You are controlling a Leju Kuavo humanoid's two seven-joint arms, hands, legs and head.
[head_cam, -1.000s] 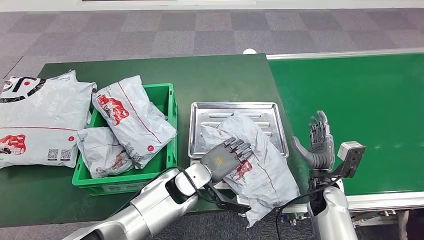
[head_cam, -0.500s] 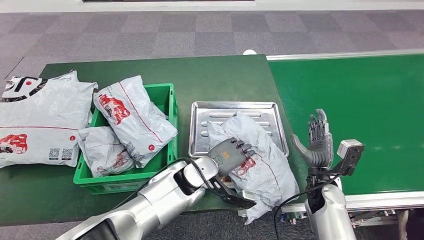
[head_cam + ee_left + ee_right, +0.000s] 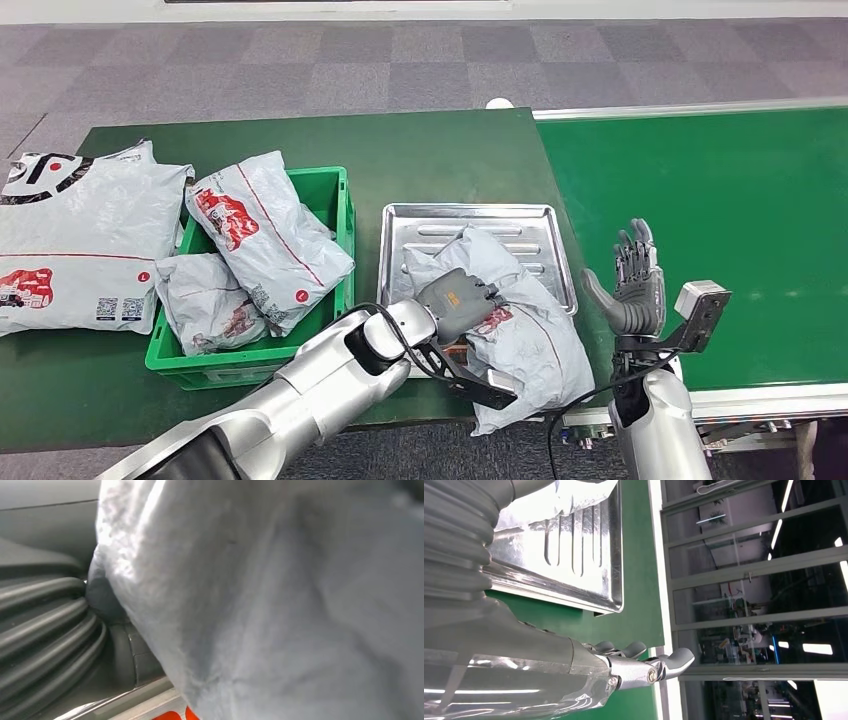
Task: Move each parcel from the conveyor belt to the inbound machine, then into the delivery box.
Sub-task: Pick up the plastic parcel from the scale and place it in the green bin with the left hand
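Observation:
A crumpled grey parcel (image 3: 525,325) with a red print lies on the metal tray (image 3: 465,213) and hangs over its near edge. My left hand (image 3: 458,300) is on the parcel's middle, fingers curled into the film and gripping it. In the left wrist view the grey parcel (image 3: 275,605) presses right up against my left hand (image 3: 45,625). My right hand (image 3: 630,285) stands upright to the right of the tray at the belt's edge, open and holding nothing. The right wrist view has its fingers (image 3: 644,665) spread beside the tray (image 3: 574,545).
A green crate (image 3: 343,215) left of the tray holds two grey parcels (image 3: 265,235). Large flat parcels (image 3: 80,240) lie on the table's left end. The green conveyor belt (image 3: 720,220) runs along the right.
My left hand has curled its fingers into the parcel and bunched it up; the parcel has shifted slightly toward the left. The right hand has stayed put.

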